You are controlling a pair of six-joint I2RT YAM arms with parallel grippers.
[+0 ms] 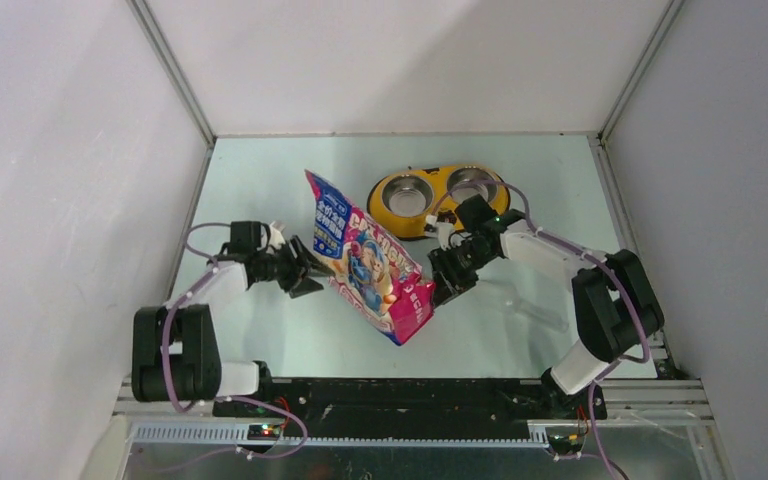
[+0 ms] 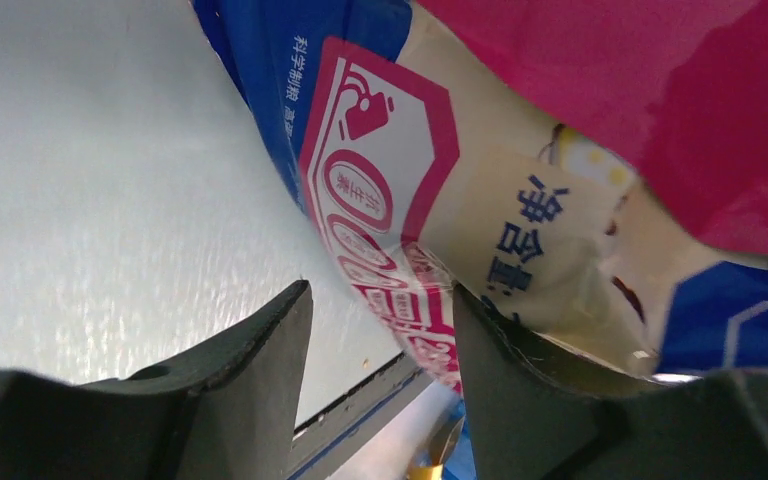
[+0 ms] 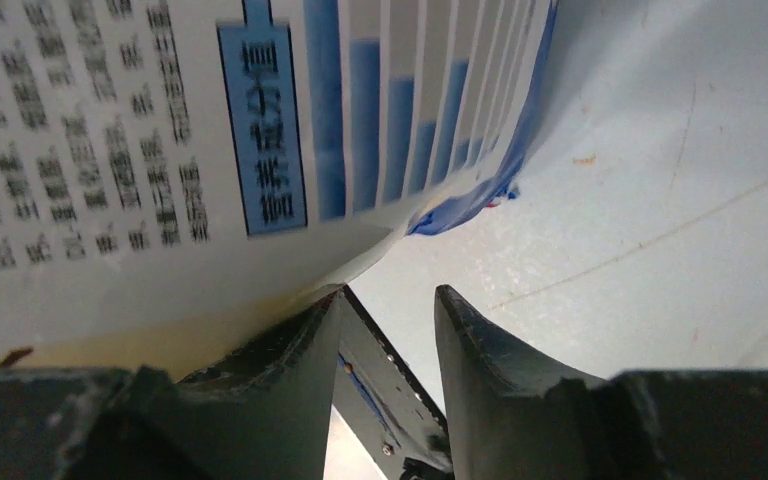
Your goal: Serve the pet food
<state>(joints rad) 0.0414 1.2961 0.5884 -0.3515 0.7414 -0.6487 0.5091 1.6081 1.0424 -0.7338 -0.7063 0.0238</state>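
At frame centre the pet food bag (image 1: 370,262) is flanked by the left gripper (image 1: 307,275) and right gripper (image 1: 444,283) — both sets of jaws apart, nothing clamped. Taking hold is judged the step in hand — a firm grip is needed before pouring.

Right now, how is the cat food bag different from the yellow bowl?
The cat food bag is pink and blue with a cartoon picture; the yellow bowl has two shiny steel cups. The bag stands up, leaning, mid-table; the bowl lies flat farther back. The bag is tall and crinkly; the bowl is low and rounded. Both are on the pale table.
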